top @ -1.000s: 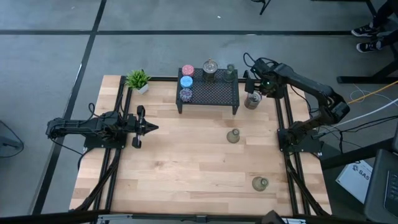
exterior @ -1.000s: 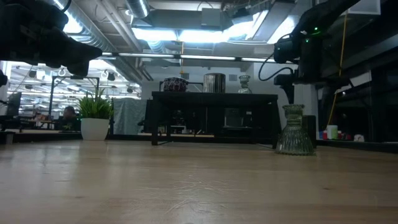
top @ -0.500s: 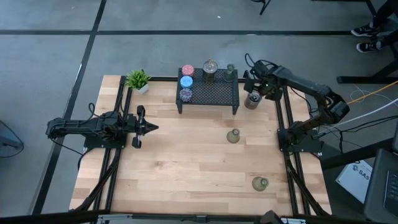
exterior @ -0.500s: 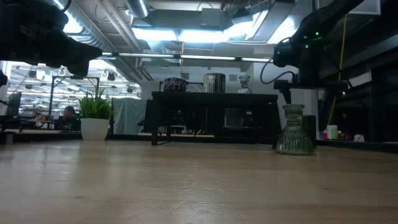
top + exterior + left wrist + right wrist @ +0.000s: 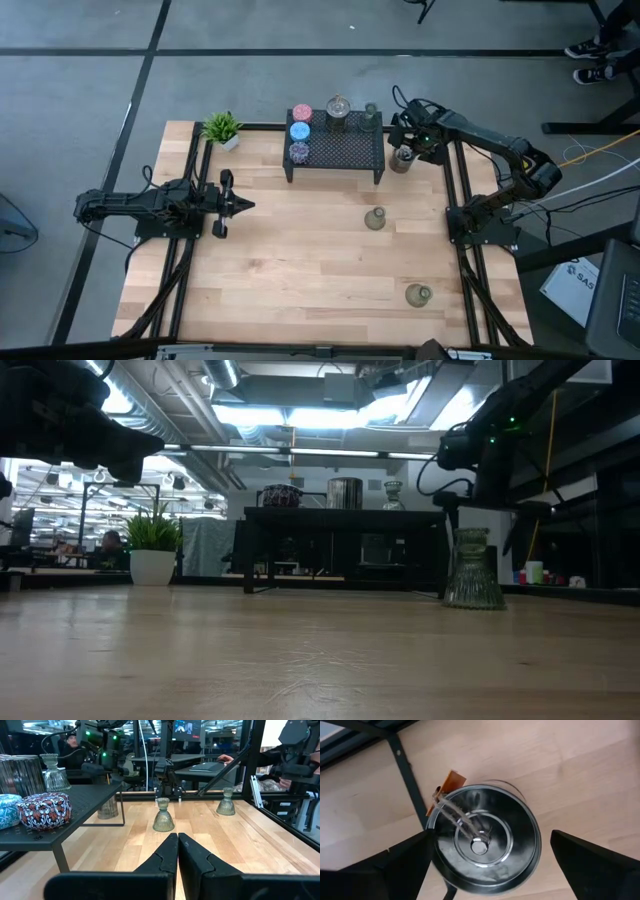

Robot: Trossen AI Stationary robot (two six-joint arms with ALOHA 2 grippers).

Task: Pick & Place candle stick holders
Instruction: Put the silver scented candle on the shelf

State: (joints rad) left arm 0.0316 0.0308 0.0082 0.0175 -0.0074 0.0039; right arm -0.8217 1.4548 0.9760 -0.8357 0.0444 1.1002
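Right gripper [image 5: 487, 855] spread wide around tagged silver holder [image 5: 485, 842]; left gripper [image 5: 177, 851] clenched empty.

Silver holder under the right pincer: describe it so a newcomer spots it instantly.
Find the black mesh rack at the table's far edge. On the wood just off its right end stands the silver holder, beneath the open right pincer. It alone is shiny metal; the other floor-level holders are greenish glass.

Grey concrete floor [image 5: 80, 80] crossed by dark lines around the wooden table [image 5: 300, 270], open ceiling with ducts and bright strip lights [image 5: 290, 415], desks [image 5: 200, 767] behind the table's far edge
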